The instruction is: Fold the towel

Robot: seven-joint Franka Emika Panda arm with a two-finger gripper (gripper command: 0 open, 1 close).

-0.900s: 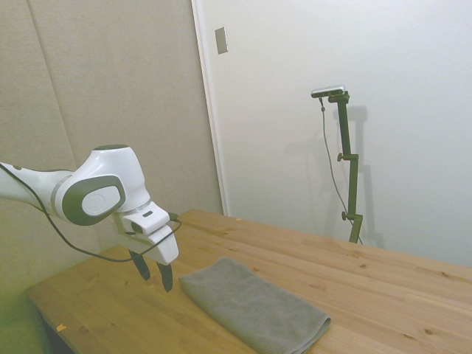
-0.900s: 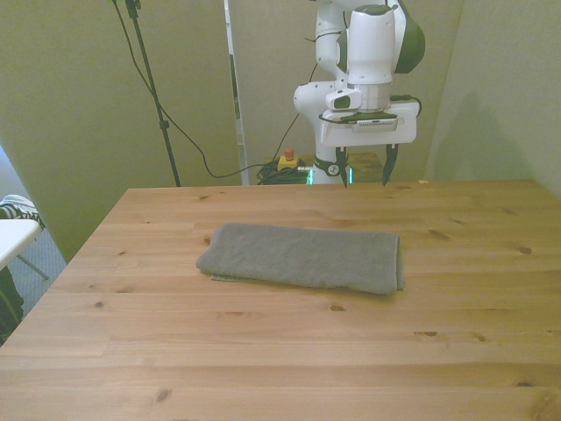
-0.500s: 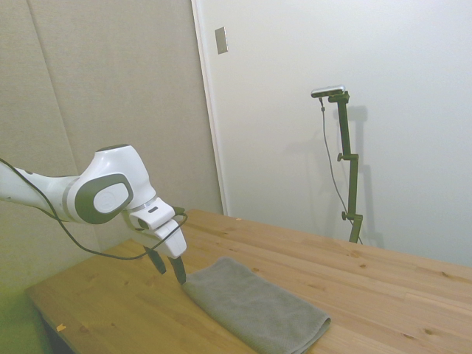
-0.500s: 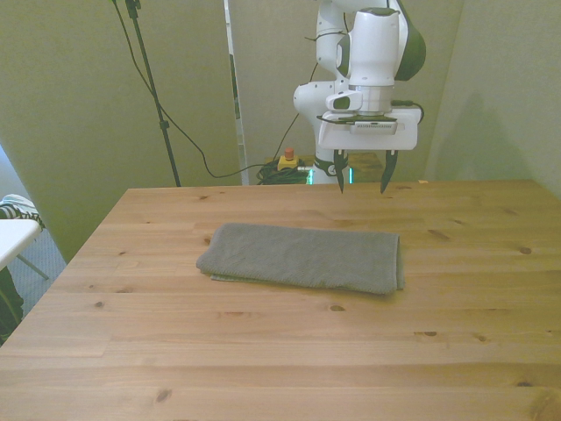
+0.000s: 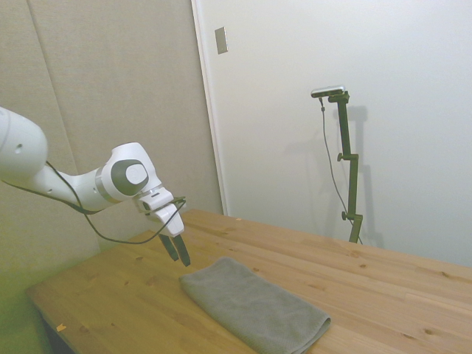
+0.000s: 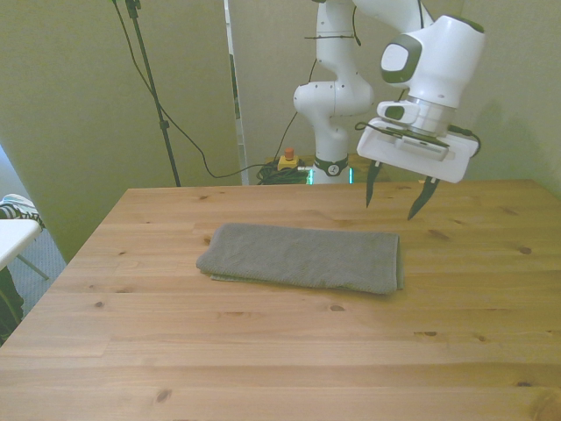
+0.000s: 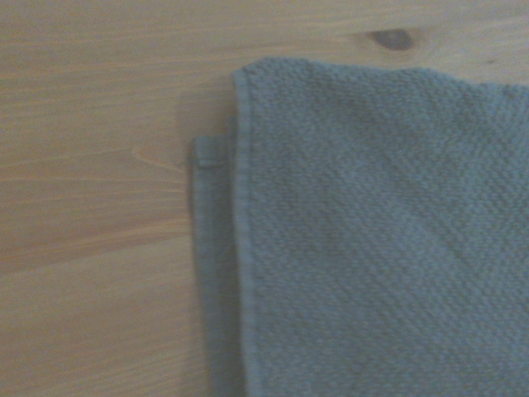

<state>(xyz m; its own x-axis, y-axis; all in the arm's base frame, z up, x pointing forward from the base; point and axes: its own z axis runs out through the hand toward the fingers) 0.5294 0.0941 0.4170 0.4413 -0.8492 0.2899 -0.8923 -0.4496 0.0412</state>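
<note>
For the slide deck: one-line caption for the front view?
White Franka arm's gripper, jaws open, hovers above the wooden table beside the folded grey terry-cloth towel.

The wrist view is soft and slightly out of focus; the towel (image 7: pixel 364 248) runs off its right and lower edges, so only one corner shows, with a lower layer peeking past the hem. In the side view the arm (image 5: pixel 44 177) is cut by the left edge and the bench (image 5: pixel 383 287) by the right and bottom edges. In the front view the bench (image 6: pixel 263 351) runs off the bottom edge.
</note>
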